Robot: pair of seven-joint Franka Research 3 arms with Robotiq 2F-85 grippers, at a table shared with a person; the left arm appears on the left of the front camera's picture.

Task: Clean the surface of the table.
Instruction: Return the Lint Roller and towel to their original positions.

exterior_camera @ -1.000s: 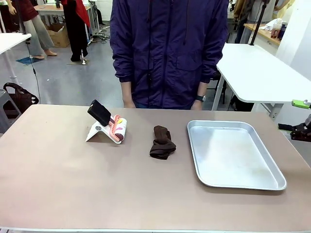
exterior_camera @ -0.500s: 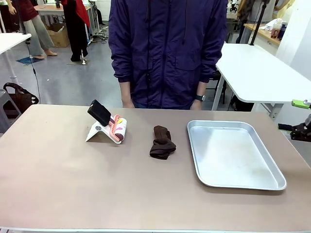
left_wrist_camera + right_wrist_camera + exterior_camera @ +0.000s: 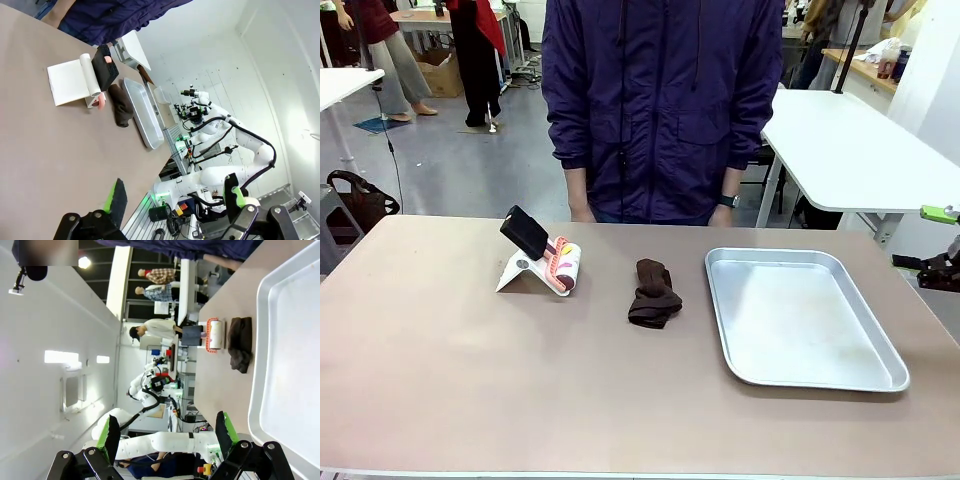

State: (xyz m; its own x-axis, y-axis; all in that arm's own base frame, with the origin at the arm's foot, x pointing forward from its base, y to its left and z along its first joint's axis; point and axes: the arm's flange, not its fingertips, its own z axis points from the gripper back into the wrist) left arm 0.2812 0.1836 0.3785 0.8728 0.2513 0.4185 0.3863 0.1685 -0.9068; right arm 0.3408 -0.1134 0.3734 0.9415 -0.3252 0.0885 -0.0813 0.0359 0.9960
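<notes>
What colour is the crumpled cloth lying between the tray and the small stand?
Dark brown; the cloth shows best in the front view.

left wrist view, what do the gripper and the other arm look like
The left gripper has a black body with bolts and two black fingers faced with bright green pads. Farther off, the right arm is glossy white with rounded joints, black cables along it and a green light at its base.
</notes>
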